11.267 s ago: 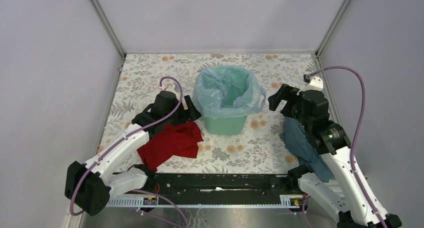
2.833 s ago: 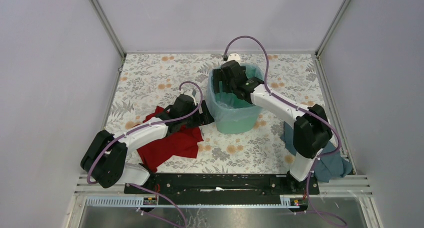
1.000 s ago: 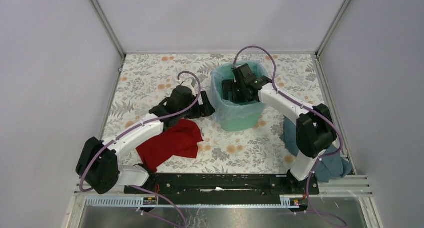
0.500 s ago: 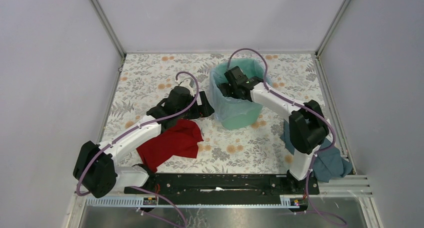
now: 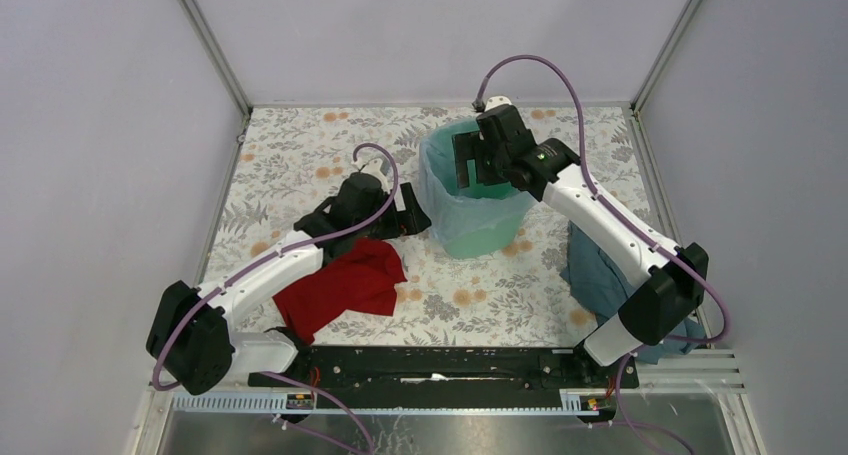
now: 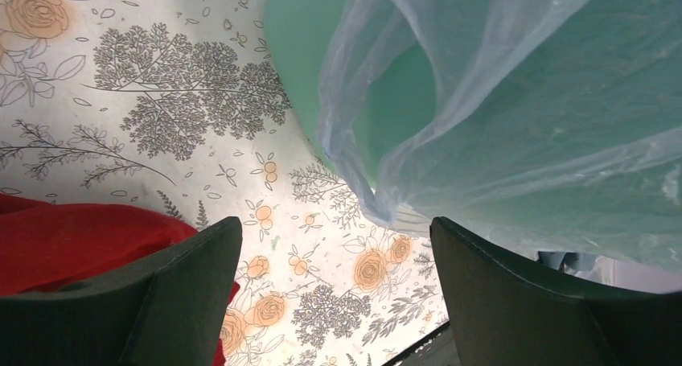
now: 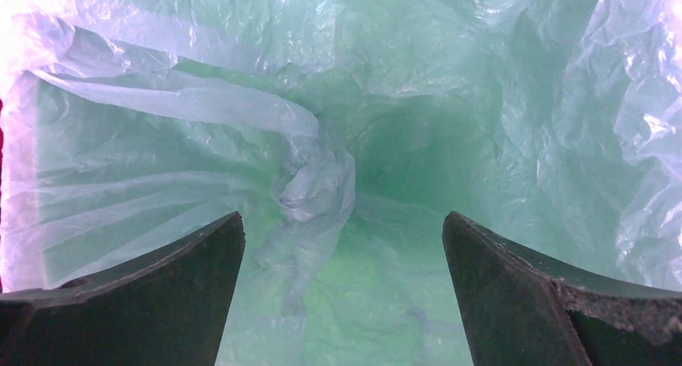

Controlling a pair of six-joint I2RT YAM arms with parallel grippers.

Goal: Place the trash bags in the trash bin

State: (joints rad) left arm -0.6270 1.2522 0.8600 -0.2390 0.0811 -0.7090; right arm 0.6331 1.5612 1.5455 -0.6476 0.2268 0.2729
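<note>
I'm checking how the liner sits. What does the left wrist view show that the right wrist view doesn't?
Left wrist only: the trash bin from outside, the trash bag draped down it, floral tablecloth, red cloth. Right wrist only: the bin's lined inside, a twisted fold of film. Shared: bin, bag, and open jaws on the left gripper and right gripper.

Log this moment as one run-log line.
trash bin: trash bag inside, draped over rim | right jaws: open, empty, over bin mouth | left jaws: open, empty, beside bin | red cloth, blue cloth: on table
</note>
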